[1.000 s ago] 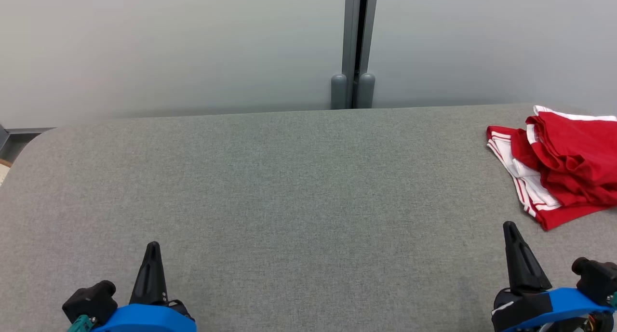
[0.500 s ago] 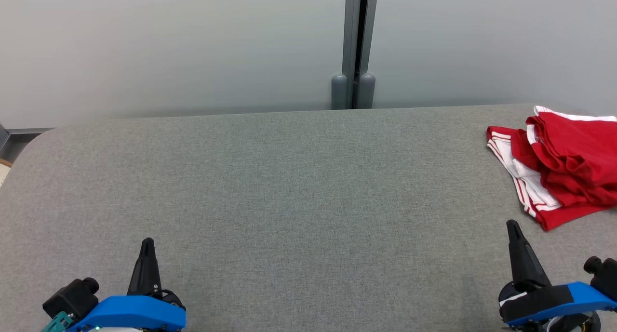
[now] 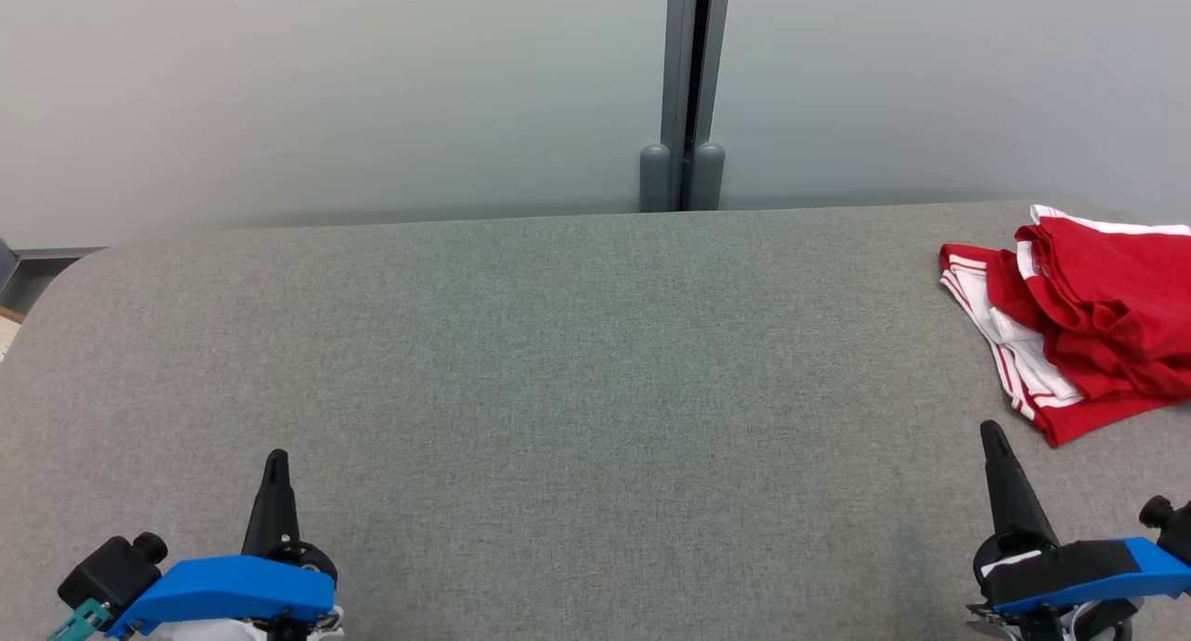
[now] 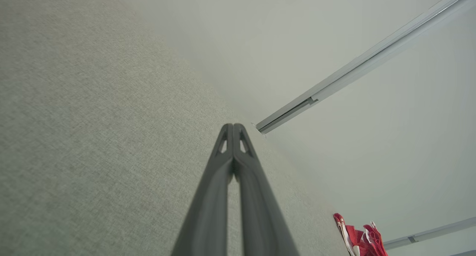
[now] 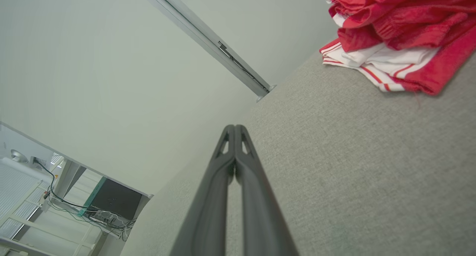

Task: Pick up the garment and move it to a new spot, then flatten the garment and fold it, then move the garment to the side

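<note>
Across most of the head view: a broad grey fabric-covered surface [image 3: 558, 362], its far left corner rounded. It runs back to a pale grey-green partition wall [image 3: 326, 83]. A vertical grey metal post [image 3: 687, 83] splits the wall, with two rounded feet standing at the surface's far edge.

At the far right of the surface, close to its back edge, lies the red-and-white garment [image 3: 1089, 325]. It is a loose, rumpled heap, red cloth bunched on top, with white panels and thin red stripes showing along its left side. The frame border cuts off its right part. The right wrist view shows it [image 5: 394, 29] at the upper right, flat on the grey weave. The left wrist view shows it [image 4: 359, 241] small and far off at the bottom right.

The left gripper [image 3: 276, 457] is at the lower left, with a blue housing and dark fingers pointing away from the robot. The left wrist view shows its fingers [image 4: 233, 126] pressed together, nothing between them. It is well apart from the garment.

The right gripper [image 3: 990, 429] is at the lower right, its tip near the garment's near hem but not touching. In its wrist view the fingers [image 5: 235, 128] meet at the tips, holding nothing.

Neither gripper touches the surface.

In the lower left of the right wrist view, beyond the surface, a dark box [image 5: 113, 200] sits among trailing cables.
</note>
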Robot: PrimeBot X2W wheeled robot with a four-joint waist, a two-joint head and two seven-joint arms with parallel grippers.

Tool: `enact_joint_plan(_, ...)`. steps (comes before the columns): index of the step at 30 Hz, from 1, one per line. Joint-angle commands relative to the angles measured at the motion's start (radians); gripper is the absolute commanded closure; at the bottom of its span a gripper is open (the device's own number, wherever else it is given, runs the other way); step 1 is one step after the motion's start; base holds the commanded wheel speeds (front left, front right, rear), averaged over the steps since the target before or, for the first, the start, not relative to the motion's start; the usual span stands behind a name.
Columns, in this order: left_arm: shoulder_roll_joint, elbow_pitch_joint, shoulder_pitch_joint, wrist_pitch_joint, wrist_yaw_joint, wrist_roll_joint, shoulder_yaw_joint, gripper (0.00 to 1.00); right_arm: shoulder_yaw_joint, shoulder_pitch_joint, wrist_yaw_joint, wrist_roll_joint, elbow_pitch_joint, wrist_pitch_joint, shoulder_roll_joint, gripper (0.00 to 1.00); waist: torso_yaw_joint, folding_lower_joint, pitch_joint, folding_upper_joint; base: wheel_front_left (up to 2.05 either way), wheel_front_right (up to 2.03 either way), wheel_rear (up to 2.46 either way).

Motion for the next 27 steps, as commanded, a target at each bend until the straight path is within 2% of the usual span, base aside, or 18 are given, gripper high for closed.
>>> enact_joint_plan(1,0.001,-0.014,-0.029,0.007,-0.005,-0.028,0.011,1.0,-0.004,-0.025,0.0,0.033,-0.006,0.005,0.0,1.0,0.0,0.0,0.0,-0.0001,0.0,0.0,0.0)
enact_joint_plan(27,-0.014,-0.015,-0.053,0.08,-0.033,-0.298,0.058,1.0,-0.017,-0.05,0.0,0.323,0.023,0.063,0.004,1.0,0.001,0.0,-0.002,-0.0001,0.0,0.0,0.0)
